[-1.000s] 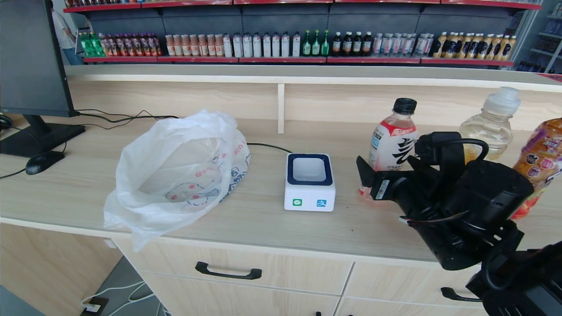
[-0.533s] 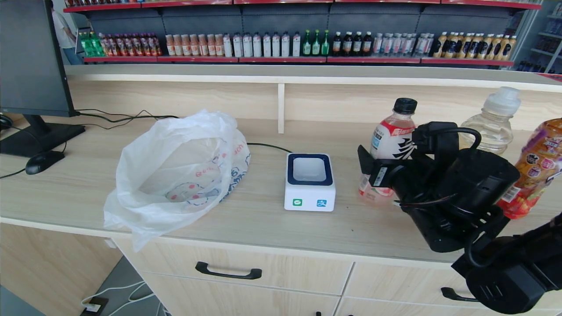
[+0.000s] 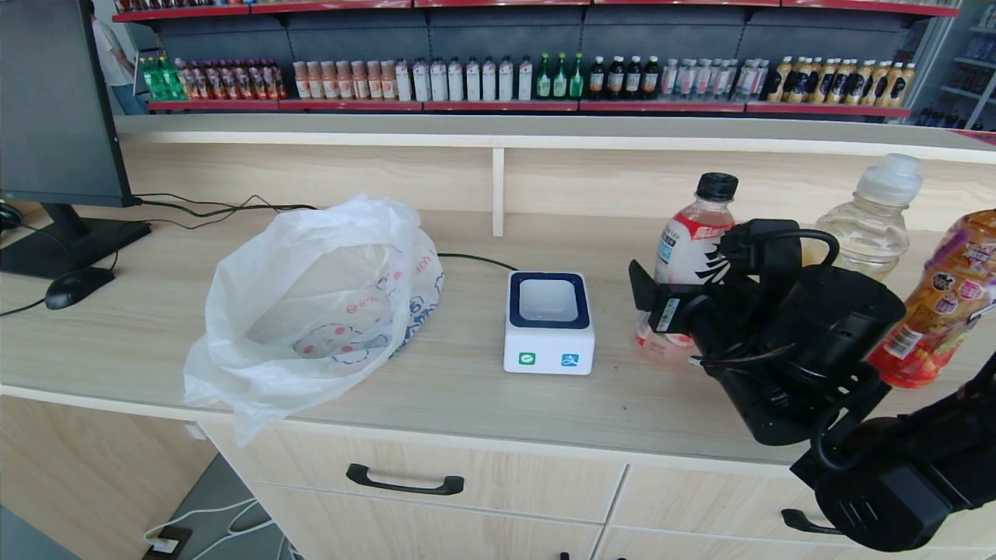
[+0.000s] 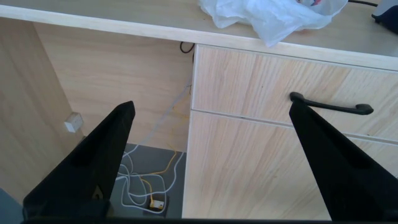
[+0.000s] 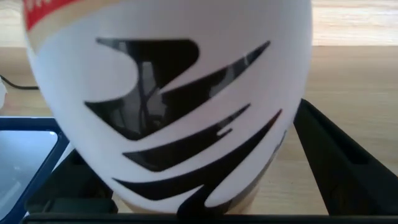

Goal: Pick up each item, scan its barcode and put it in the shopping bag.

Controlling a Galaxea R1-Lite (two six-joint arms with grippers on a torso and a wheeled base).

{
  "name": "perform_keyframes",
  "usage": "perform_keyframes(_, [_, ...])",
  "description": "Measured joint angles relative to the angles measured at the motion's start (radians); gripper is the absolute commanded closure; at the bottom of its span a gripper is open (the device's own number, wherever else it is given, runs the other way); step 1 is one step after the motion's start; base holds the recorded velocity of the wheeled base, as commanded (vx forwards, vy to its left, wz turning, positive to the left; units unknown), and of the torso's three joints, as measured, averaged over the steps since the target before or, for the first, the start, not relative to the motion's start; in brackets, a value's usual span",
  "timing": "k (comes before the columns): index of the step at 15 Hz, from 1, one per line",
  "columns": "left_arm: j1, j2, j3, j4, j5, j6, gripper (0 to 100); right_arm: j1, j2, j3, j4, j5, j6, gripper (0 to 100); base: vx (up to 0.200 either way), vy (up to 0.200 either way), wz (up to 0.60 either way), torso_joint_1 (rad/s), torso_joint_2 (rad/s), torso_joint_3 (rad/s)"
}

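A pale wood-grain counter [image 3: 436, 389] runs across a shop, with red-edged shelves [image 3: 498, 105] of drinks lined up behind it. At the far left a flat black monitor [image 3: 54, 101] stands on a square foot, with a rounded black mouse [image 3: 68, 288] in front of it.

Next comes the shopping bag [image 3: 311, 303], thin crinkled whitish plastic. It lies slumped with its mouth gaping, and one corner droops over the counter's front edge. Below that edge the left gripper [image 4: 211, 106] hangs in front of the wooden drawer fronts. Its two black wedge-shaped fingers are spread wide with nothing between them. A slim black drawer handle [image 4: 329, 106] is just ahead of it.

In the middle sits the scanner [image 3: 548, 321], a small white box with rounded corners and a dark-framed glass window on top.

Just to its right stands the black-capped bottle [image 3: 692, 233], clear plastic with a white, red and black label, upright on the counter. The right gripper [image 3: 669, 303] has its black fingers on either side of the bottle's lower body. They are parted, and bare wood shows between one finger and the label. Whether the other finger touches cannot be told.

Further right is a round-shouldered clear bottle [image 3: 871, 225] with a white cap. Beside it stands an orange bottle [image 3: 934, 303] in a glossy patterned wrap.
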Motion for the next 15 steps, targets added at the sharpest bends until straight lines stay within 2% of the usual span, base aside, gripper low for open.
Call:
perform_keyframes(1, [0.0, 0.0, 0.0, 0.0, 0.0, 0.0, 0, -0.004, 0.002, -0.002, 0.0, 0.0, 0.0, 100, 0.0, 0.0, 0.0, 0.0, 0.0, 0.0])
perform_keyframes(8, [0.0, 0.0, 0.0, 0.0, 0.0, 0.0, 0, -0.009, 0.001, 0.002, -0.002, 0.002, 0.014, 100, 0.0, 0.0, 0.0, 0.0, 0.0, 0.0])
perform_keyframes(15, [0.0, 0.0, 0.0, 0.0, 0.001, 0.0, 0, -0.004, -0.061, 0.062, 0.002, 0.003, 0.015, 100, 0.0, 0.0, 0.0, 0.0, 0.0, 0.0])
